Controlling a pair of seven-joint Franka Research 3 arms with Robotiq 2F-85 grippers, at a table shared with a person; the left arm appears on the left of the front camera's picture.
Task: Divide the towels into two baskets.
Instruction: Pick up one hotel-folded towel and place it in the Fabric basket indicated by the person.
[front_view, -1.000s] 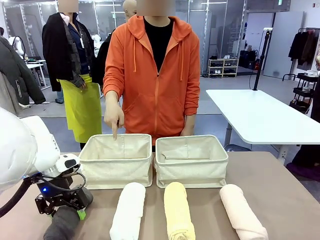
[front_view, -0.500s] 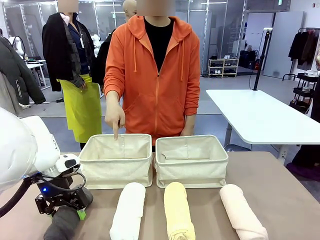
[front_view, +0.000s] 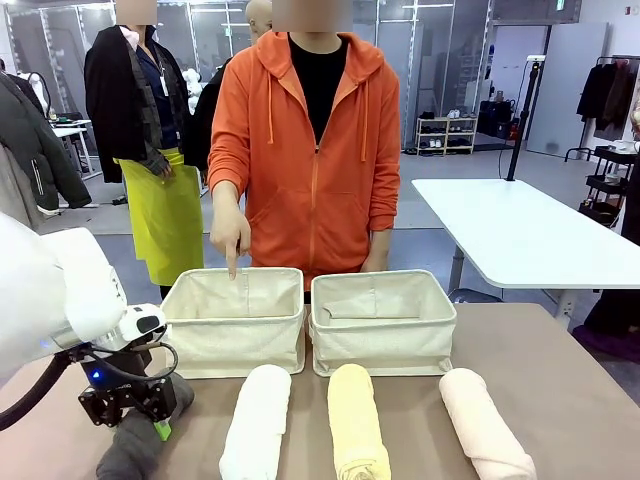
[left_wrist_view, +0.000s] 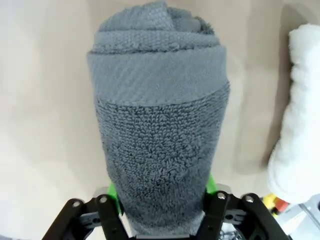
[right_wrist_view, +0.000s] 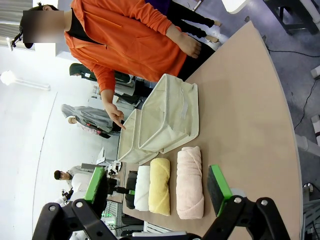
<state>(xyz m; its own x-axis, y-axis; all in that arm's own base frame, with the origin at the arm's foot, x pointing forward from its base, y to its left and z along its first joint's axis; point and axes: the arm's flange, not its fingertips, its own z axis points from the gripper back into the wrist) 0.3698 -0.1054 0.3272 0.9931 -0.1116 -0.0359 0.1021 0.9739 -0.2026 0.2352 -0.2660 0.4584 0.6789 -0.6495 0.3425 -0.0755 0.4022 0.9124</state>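
Four rolled towels, two baskets

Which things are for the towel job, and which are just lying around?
For the job: grey towel in the left gripper, white towel, yellow towel, pink towel, pointed-at basket, other basket.
Just around: white table, far shelf, clothes rack.

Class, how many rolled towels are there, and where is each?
4. Far left, the grey towel, held by the left gripper; white towel, yellow towel and pink towel lie beside it, before the baskets.
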